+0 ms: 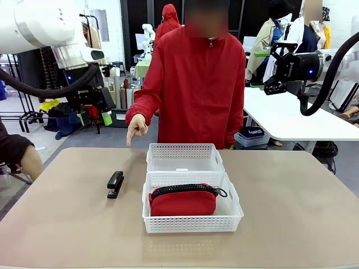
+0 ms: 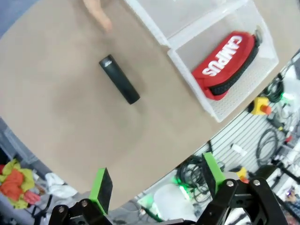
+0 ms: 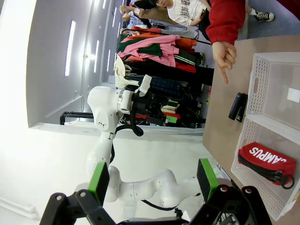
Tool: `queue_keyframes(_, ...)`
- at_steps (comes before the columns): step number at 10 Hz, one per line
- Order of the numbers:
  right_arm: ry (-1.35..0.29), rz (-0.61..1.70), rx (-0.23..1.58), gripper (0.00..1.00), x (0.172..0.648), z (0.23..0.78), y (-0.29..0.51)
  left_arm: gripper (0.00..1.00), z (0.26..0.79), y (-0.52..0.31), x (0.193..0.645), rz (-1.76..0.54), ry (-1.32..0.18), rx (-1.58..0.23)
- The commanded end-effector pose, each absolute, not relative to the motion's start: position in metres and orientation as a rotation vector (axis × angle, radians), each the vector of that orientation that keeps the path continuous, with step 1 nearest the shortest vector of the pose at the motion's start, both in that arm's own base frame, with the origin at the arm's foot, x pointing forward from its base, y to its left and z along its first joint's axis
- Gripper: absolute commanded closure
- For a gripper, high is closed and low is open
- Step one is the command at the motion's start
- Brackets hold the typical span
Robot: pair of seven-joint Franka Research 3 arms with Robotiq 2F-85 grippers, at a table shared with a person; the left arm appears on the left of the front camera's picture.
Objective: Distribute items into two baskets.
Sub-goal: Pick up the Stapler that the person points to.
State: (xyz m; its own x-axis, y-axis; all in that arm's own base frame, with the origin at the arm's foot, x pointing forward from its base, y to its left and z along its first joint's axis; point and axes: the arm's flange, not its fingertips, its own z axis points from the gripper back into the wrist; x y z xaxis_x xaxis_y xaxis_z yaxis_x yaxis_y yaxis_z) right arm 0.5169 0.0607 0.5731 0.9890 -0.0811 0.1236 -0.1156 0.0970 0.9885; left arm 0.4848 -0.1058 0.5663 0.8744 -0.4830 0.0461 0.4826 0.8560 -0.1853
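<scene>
Both arms hang raised, left end effector upper left, right end effector upper right, each gaping, empty; person's hand points a finger down toward the surface.

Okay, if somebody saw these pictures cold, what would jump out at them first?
The red pouch lying in the near basket, at the middle of the table, draws the eye first. Next comes the person's hand, pointing down beyond the black stapler, which lies left of that basket. The left gripper and right gripper are raised, both open.
</scene>
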Motion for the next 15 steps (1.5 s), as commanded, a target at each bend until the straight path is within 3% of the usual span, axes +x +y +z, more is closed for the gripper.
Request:
queue_keyframes(1,-0.169,0.021,1.473,0.00,0.518,0.574,0.062,0.00,0.535,-0.114,0.497,-0.515,0.041,-0.046)
queue_keyframes(6,-0.169,0.021,1.473,0.00,0.518,0.574,0.062,0.00,0.439,-0.142,0.506,-0.099,-0.004,0.036)
queue_keyframes(13,-0.169,0.021,1.473,0.00,0.518,0.574,0.062,0.00,0.382,-0.148,0.506,0.057,-0.089,0.064)
queue_keyframes(15,-0.169,0.021,1.473,0.00,0.518,0.574,0.062,0.00,0.392,-0.147,0.509,0.019,-0.052,0.064)
